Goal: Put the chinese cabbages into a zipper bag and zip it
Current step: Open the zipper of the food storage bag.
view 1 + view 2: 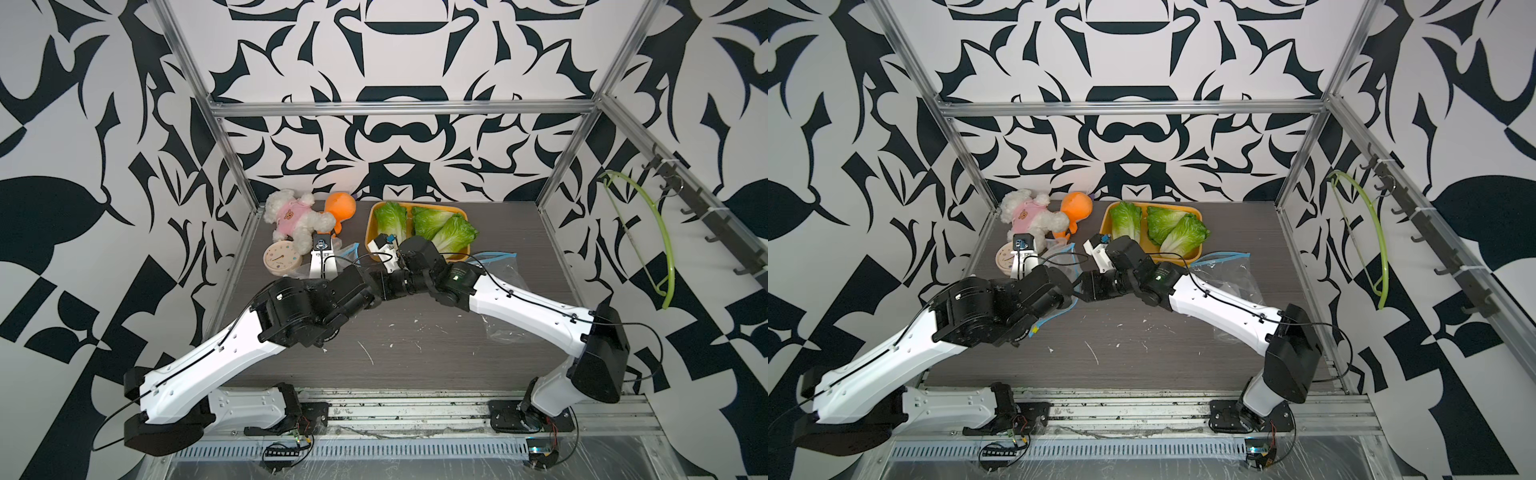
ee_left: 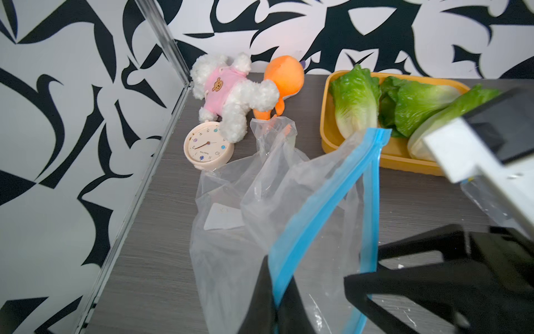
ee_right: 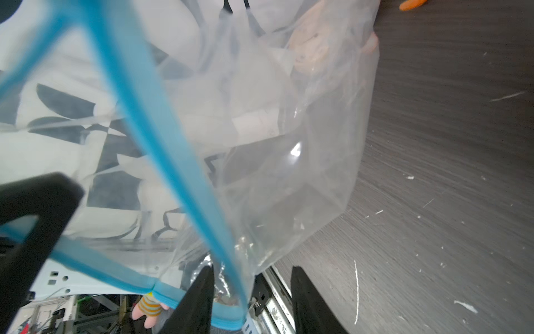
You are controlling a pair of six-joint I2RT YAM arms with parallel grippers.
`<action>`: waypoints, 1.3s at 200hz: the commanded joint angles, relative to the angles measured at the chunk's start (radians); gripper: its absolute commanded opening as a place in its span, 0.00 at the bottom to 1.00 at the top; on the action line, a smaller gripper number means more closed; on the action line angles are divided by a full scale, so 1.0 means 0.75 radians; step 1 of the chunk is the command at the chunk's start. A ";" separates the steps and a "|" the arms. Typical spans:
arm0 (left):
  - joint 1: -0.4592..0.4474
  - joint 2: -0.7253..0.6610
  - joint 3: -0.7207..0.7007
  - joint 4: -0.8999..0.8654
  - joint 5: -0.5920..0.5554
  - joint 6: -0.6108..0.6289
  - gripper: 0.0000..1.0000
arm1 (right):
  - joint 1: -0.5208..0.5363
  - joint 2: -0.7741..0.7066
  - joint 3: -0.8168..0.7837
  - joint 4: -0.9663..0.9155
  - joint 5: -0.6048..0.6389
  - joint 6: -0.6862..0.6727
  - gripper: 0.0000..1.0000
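Three chinese cabbages (image 1: 390, 220) (image 1: 430, 222) (image 1: 455, 235) lie in a yellow tray (image 1: 415, 205) at the back of the table; both top views show them (image 1: 1125, 220). A clear zipper bag (image 2: 260, 202) with a blue zip strip stands open in front of the tray. My left gripper (image 2: 277, 286) is shut on its blue strip. The right gripper (image 3: 251, 269) is open, and the bag's (image 3: 260, 144) other blue edge passes between its fingers without being pinched. In the top left view the wrists hide the jaws.
A white plush dog in pink (image 1: 291, 216), an orange plush (image 1: 340, 210) and a round clock (image 1: 282, 259) lie at the back left. Another clear bag (image 1: 494, 259) lies under the right arm. A green hanger (image 1: 656, 232) hangs on the right wall.
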 commanded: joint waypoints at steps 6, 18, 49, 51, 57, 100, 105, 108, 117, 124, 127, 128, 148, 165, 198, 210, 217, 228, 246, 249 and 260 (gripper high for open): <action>0.100 -0.034 -0.159 0.317 0.226 0.157 0.00 | 0.003 -0.050 -0.111 0.162 0.159 0.069 0.50; 0.136 -0.057 -0.242 0.455 0.309 0.187 0.00 | 0.004 -0.045 -0.172 0.237 0.168 0.116 0.51; 0.219 -0.045 -0.350 0.613 0.454 0.196 0.00 | 0.003 -0.037 -0.283 0.312 0.245 0.199 0.53; 0.223 -0.045 -0.355 0.613 0.459 0.192 0.00 | 0.004 -0.038 -0.291 0.317 0.251 0.200 0.53; 0.233 -0.040 -0.366 0.658 0.473 0.187 0.00 | 0.005 -0.049 -0.313 0.329 0.277 0.205 0.54; 0.258 -0.042 -0.453 0.798 0.545 0.172 0.00 | 0.011 -0.043 -0.424 0.470 0.362 0.277 0.51; 0.261 -0.045 -0.456 0.811 0.557 0.171 0.00 | 0.011 -0.029 -0.411 0.477 0.357 0.278 0.51; 0.264 -0.047 -0.463 0.820 0.565 0.170 0.00 | 0.013 -0.024 -0.402 0.478 0.353 0.274 0.50; 0.269 -0.051 -0.473 0.842 0.585 0.171 0.00 | 0.011 -0.008 -0.389 0.496 0.349 0.269 0.48; 0.272 -0.053 -0.478 0.849 0.590 0.169 0.00 | 0.012 0.001 -0.387 0.507 0.352 0.279 0.46; 0.272 -0.054 -0.481 0.850 0.589 0.166 0.00 | 0.012 0.004 -0.389 0.512 0.352 0.281 0.45; 0.272 -0.055 -0.482 0.850 0.588 0.166 0.00 | 0.012 0.006 -0.389 0.515 0.352 0.282 0.44; 0.280 -0.071 -0.502 0.860 0.586 0.154 0.00 | 0.011 0.028 -0.388 0.517 0.366 0.294 0.35; 0.290 -0.095 -0.524 0.878 0.580 0.144 0.00 | 0.012 0.035 -0.390 0.483 0.394 0.298 0.25; 0.315 -0.136 -0.564 0.899 0.574 0.145 0.00 | 0.013 0.006 -0.397 0.366 0.463 0.289 0.09; 0.322 -0.150 -0.578 0.902 0.559 0.153 0.00 | 0.014 -0.010 -0.398 0.314 0.489 0.272 0.06; 0.327 -0.156 -0.585 0.902 0.539 0.159 0.00 | 0.015 -0.018 -0.387 0.258 0.507 0.266 0.04; 0.337 -0.159 -0.588 0.890 0.508 0.161 0.00 | 0.013 -0.030 -0.369 0.176 0.529 0.244 0.02; 0.350 -0.160 -0.602 0.893 0.493 0.174 0.00 | 0.012 -0.049 -0.346 0.044 0.554 0.225 0.00; 0.351 -0.160 -0.603 0.895 0.492 0.179 0.00 | 0.013 -0.051 -0.343 0.019 0.562 0.224 0.00; 0.356 -0.159 -0.598 0.889 0.472 0.186 0.00 | 0.009 -0.066 -0.326 -0.085 0.612 0.212 0.00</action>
